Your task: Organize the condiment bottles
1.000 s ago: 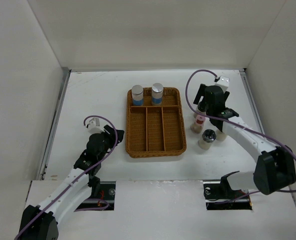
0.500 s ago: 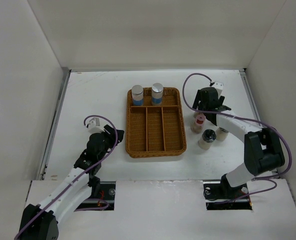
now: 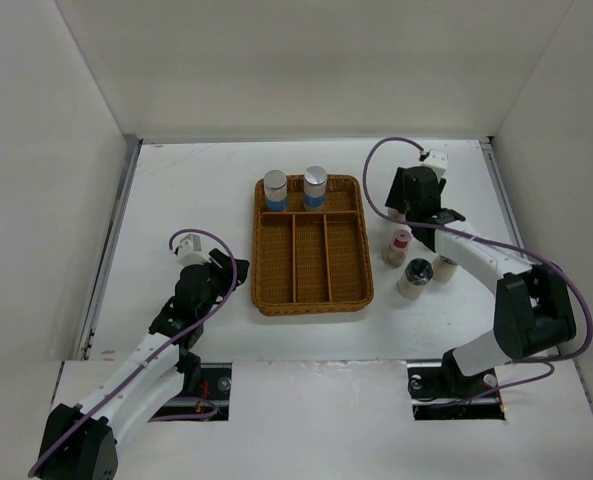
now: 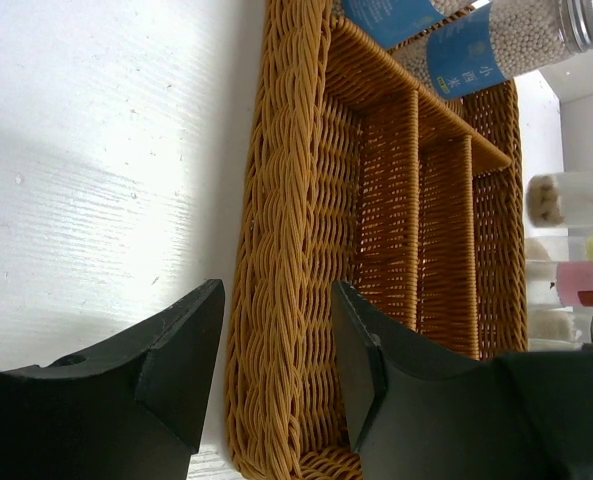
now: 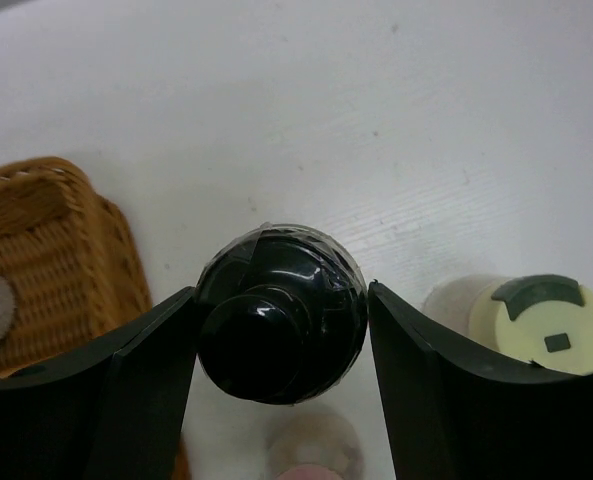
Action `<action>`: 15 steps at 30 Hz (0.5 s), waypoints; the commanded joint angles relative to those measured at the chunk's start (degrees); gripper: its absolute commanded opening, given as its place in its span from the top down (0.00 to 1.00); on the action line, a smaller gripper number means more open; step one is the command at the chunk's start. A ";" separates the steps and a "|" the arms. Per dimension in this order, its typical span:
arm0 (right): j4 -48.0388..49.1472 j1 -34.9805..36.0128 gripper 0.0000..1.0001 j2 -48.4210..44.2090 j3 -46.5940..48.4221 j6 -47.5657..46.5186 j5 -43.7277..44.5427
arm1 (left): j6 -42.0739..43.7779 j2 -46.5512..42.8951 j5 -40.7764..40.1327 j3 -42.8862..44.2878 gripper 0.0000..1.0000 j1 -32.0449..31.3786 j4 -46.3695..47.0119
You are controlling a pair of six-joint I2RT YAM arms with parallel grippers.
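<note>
My right gripper (image 5: pixel 281 292) is closed around the black-capped bottle (image 5: pixel 279 325). In the right wrist view a finger lies against each side of the cap, with no gap showing on either side. That bottle is held upright above the white table (image 3: pixel 196 190), just beside the far right corner of the wicker tray (image 3: pixel 311 292), and from above my wrist hides most of it. Nearer to me on the same side stand the pink-capped bottle (image 3: pixel 400 243), the grey-topped bottle (image 3: pixel 415 276) and the yellow-lidded shaker (image 3: pixel 444 267), close together and all outside the tray. The two blue-labelled bottles (image 3: pixel 275 190) (image 3: pixel 315 187) with silver caps stand side by side in the tray's far cross compartment. The three long compartments in front of them show only bare weave. My left gripper (image 4: pixel 276 300) is spread apart and holds nothing. It sits low over the table just beside the tray's near left corner, and the woven wall shows through the gap between its fingers. I cannot tell whether the fingers touch that wall.
</note>
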 commanded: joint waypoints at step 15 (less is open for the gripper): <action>9.04 12.64 0.45 11.11 21.35 0.91 -2.48 | 0.13 -2.02 0.08 1.19 0.55 0.53 2.00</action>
